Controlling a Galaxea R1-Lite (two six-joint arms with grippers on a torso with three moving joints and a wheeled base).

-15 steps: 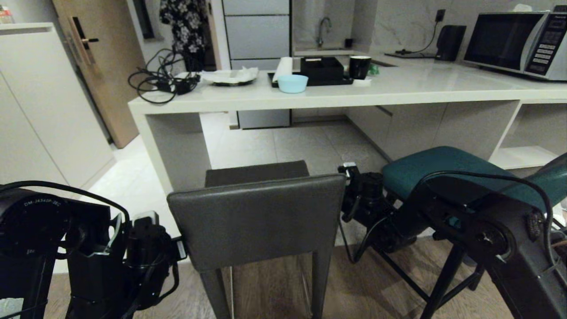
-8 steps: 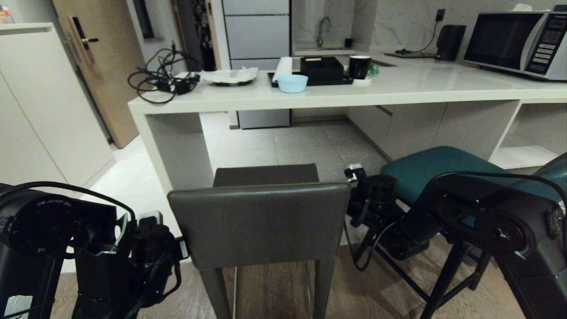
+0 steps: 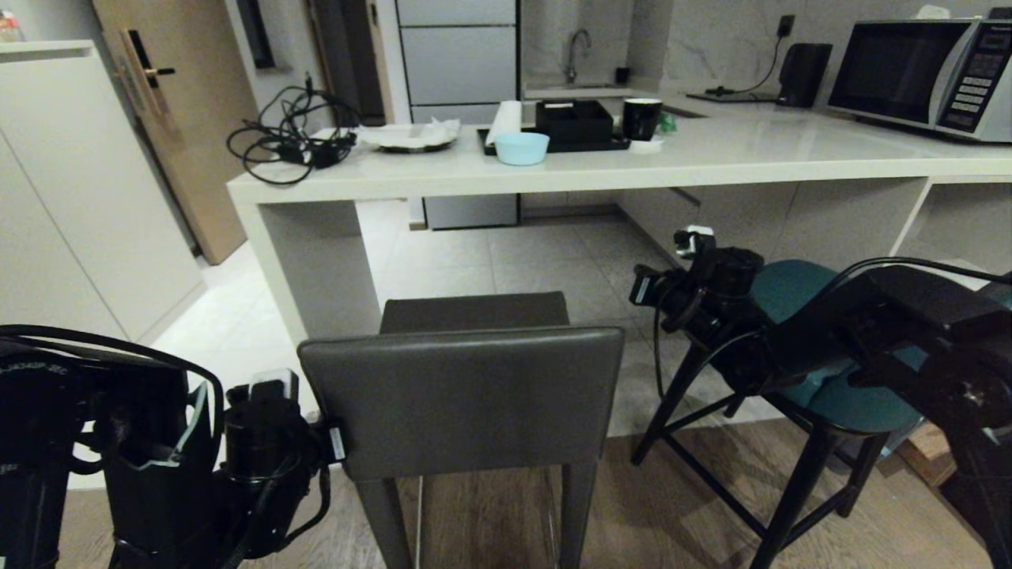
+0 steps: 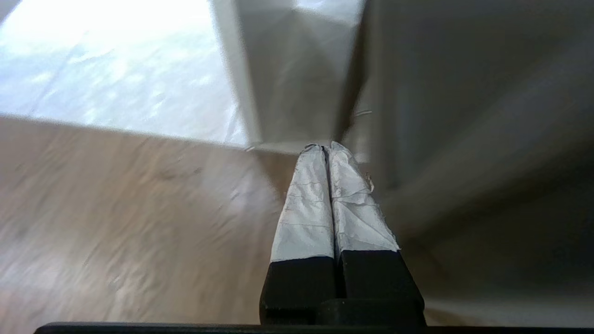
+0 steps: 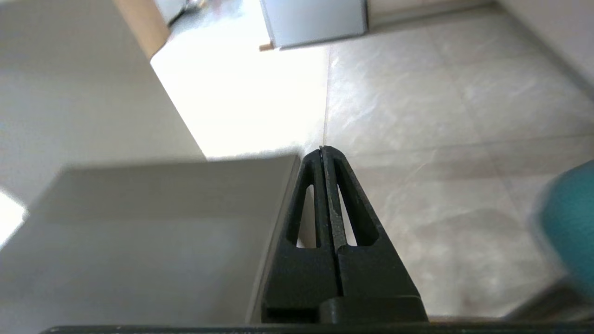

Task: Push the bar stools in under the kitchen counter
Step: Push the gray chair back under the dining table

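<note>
Left pincer (image 4: 326,150), closed, sits just beside the grey stool (image 3: 462,395).

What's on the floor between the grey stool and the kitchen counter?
Nothing: in the head view, only bare pale floor tiles separate the grey stool from the kitchen counter.

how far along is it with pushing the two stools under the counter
Nothing looks done: the dark grey leather square stool and teal padded stool both stand outside the white slab counter. In hand: shut left gripper by the grey backrest, shut right gripper between them. Both pushes remain.
</note>
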